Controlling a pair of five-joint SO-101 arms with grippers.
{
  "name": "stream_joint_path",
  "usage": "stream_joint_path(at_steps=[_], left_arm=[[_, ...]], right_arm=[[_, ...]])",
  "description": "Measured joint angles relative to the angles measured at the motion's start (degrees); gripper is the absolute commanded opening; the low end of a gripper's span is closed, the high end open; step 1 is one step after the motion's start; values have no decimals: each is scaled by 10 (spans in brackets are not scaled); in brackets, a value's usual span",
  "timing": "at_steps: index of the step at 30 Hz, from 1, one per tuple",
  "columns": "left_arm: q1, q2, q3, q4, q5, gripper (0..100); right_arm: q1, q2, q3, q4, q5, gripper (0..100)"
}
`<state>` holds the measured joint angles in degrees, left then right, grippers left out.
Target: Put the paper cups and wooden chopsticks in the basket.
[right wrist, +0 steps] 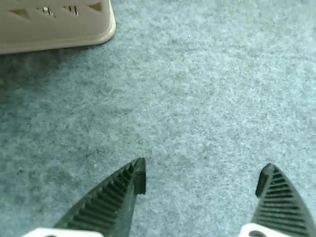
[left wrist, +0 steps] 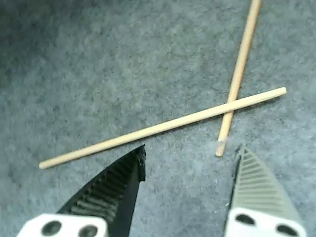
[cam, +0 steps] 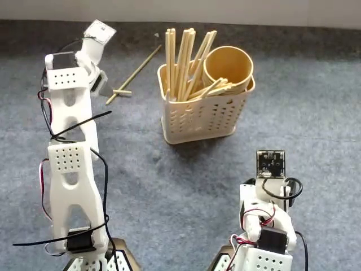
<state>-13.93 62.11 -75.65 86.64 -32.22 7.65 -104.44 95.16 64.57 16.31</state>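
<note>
Two wooden chopsticks lie crossed on the grey carpet left of the basket: one (left wrist: 163, 127) lies flat across the other (left wrist: 238, 74). In the high view the long chopstick (cam: 135, 72) runs diagonally, with the other's end (cam: 122, 91) crossing it. My left gripper (left wrist: 191, 152) hovers open just short of the crossing, nothing between its fingers. The cream basket (cam: 203, 116) holds several chopsticks (cam: 183, 56) and a tan paper cup (cam: 228, 68). My right gripper (right wrist: 204, 170) is open over bare carpet, close to the basket's base (right wrist: 54, 29).
The left arm (cam: 70, 141) stretches up the left side of the carpet. The right arm (cam: 269, 226) sits folded at the lower right. Bare carpet lies between the arms and in front of the basket.
</note>
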Motion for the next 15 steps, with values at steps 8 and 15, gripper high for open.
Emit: stream_joint_path(at_steps=[8, 15], left_arm=[[26, 61, 4, -32, -59, 298], [25, 120, 3, -84, -80, 287]], right_arm=[[0, 0, 0, 0, 0, 347], [0, 0, 0, 0, 0, 347]])
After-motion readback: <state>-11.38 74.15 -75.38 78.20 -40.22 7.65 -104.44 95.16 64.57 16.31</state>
